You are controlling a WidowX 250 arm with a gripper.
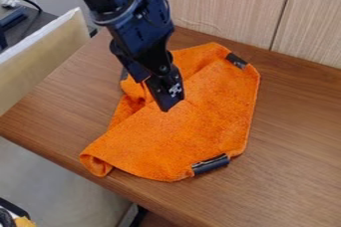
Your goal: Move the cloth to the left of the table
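While the gripper [171, 102], whether open I can't tell, overhangs the cloth [206, 116], a board [50, 54] flanks the table [293, 146].

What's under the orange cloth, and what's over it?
Under: wooden table shows along the edges of the cloth; the area beneath is covered, so can't say if anything's there. Over: gripper, hiding a patch of fabric.
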